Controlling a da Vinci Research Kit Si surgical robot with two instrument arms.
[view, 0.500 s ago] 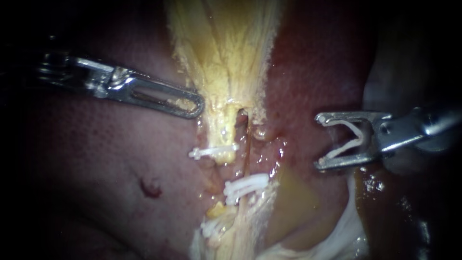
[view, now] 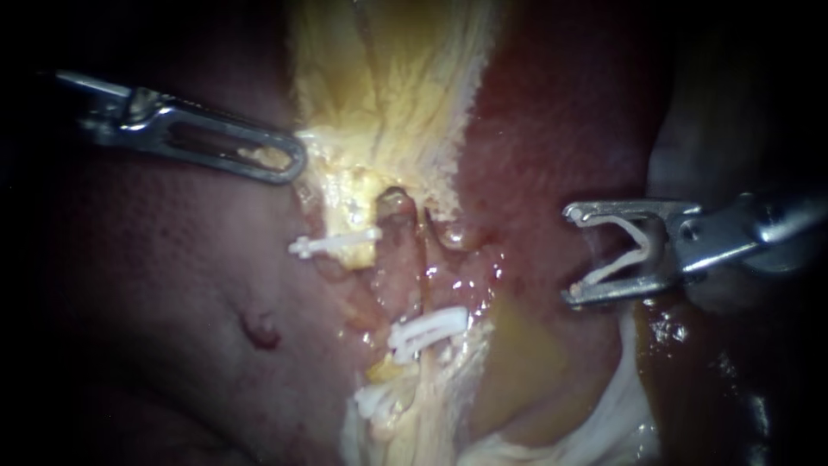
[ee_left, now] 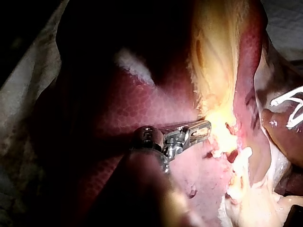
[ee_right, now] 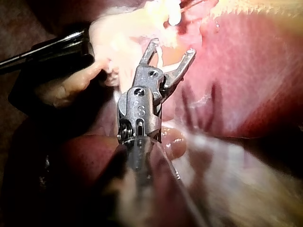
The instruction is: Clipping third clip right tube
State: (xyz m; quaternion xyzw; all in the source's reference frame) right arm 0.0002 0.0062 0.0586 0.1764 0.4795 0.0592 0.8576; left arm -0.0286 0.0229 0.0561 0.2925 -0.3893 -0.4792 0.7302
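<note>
The left instrument (view: pixel 289 164) had its jaws pinching the gallbladder (view: pixel 388 78) edge, while the right instrument (view: pixel 576 255), jaws spread, held an unclosed clip (view: pixel 623 264) apart from the tube (view: pixel 399 229).

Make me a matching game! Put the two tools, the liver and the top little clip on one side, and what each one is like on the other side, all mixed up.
Things
1. left instrument
2. right instrument
3. liver
4. top fastened clip

What it is like
A. dark red
B. jaws spread, holding an open clip
C. white, squeezed closed
D. jaws shut on the yellow tissue

Pairs: 1-D, 2-B, 3-A, 4-C
</note>
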